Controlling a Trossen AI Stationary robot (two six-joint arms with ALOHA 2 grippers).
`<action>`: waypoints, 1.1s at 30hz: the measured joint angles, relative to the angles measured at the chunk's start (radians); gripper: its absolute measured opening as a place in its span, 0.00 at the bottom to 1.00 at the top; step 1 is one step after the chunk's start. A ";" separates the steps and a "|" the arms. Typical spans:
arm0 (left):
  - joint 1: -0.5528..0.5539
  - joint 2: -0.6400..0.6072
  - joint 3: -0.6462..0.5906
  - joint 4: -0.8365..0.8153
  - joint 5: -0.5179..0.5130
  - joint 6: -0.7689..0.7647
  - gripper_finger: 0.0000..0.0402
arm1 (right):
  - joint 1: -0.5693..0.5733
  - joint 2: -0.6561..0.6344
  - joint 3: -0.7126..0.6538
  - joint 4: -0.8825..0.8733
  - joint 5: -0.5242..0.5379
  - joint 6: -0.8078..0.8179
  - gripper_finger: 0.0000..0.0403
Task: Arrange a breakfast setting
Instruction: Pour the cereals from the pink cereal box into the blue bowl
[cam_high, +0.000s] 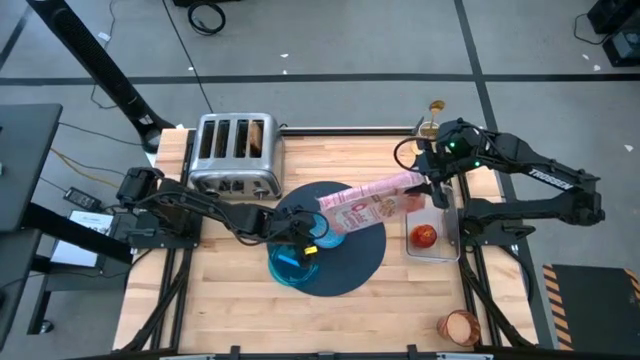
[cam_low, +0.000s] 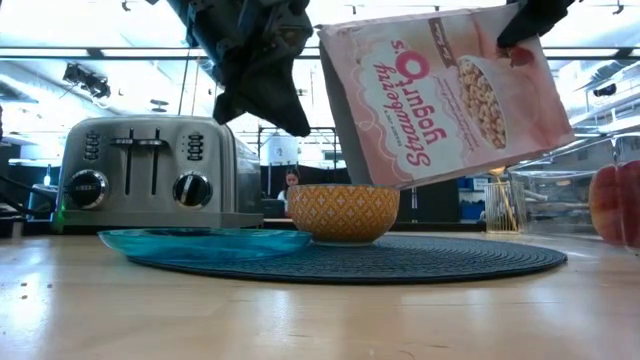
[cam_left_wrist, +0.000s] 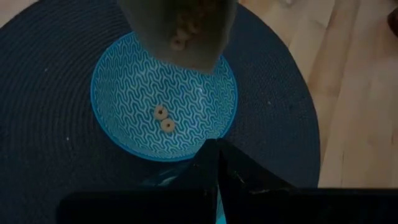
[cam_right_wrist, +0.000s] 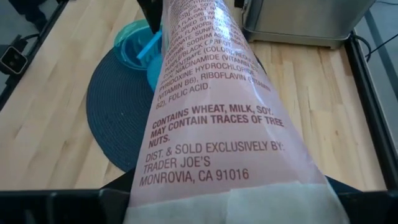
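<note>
Pink cereal bag (cam_high: 368, 203) held tilted over the mat (cam_high: 360, 268); its long axis runs from the right gripper (cam_high: 432, 186) down toward the table's middle, open mouth lowest, directly above the bowl (cam_left_wrist: 163, 96). Two cereal rings lie in the bowl; more sit at the bag's mouth. Bowl sits on the mat's centre, teal plate (cam_low: 205, 241) overlapping the mat's near-left edge. Toaster (cam_high: 236, 153) stands behind the mat on the left; clear tray with the red fruit (cam_high: 425, 236) lies just off the mat's right edge. Bare wood is left along the near side. Right gripper clamps the bag's sealed end, arm reaching in from the right edge. Left gripper (cam_high: 290, 228), fingers (cam_left_wrist: 217, 165) pressed together and empty, hovers over the bowl's left side.
</note>
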 joint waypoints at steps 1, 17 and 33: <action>0.000 0.000 0.000 -0.001 0.000 -0.001 0.01 | 0.003 0.003 0.000 0.001 0.001 0.000 0.48; 0.000 0.001 0.000 0.000 0.001 -0.020 0.01 | 0.009 0.007 0.000 0.012 0.021 0.004 0.47; 0.000 0.002 0.000 0.002 0.002 -0.020 0.01 | 0.009 0.007 0.000 0.033 0.027 -0.005 0.47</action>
